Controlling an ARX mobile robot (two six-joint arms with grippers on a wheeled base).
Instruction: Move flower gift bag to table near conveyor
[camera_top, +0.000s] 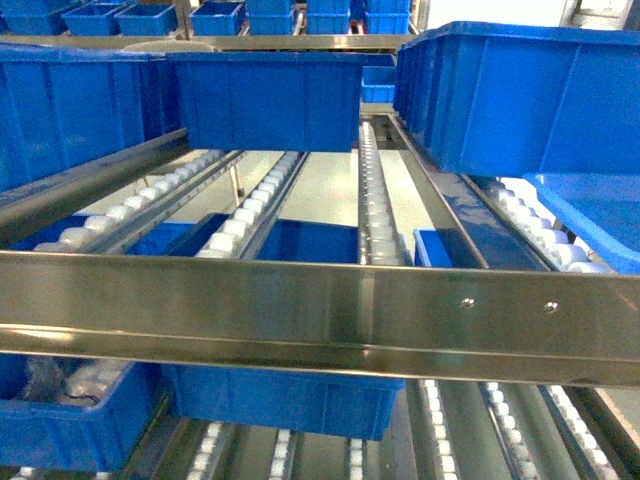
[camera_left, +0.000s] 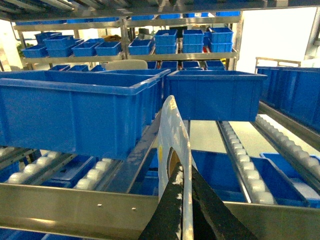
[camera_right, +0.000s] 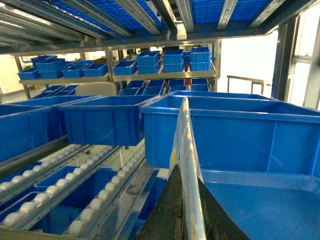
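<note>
Steel rails and white rollers of the conveyor (camera_top: 380, 215) fill the head view, with a broad shiny crossbar (camera_top: 320, 310) running across the front. Blue bins (camera_top: 265, 100) sit on the sloping lanes, and more bins (camera_top: 280, 395) rest on the level below. Neither arm shows in the head view. In the left wrist view, the left pincer (camera_left: 182, 200) has its pale, glossy fingers closed on their dark mounts, and it is holding nothing. In the right wrist view, the right pincer (camera_right: 186, 210) likewise is closed and empty, its shiny fingers (camera_right: 167, 215) in front of a large bin (camera_right: 240, 135). Shelves of stacked bins (camera_right: 175, 60) stand farther back. No tabletop appears in any view.
</note>
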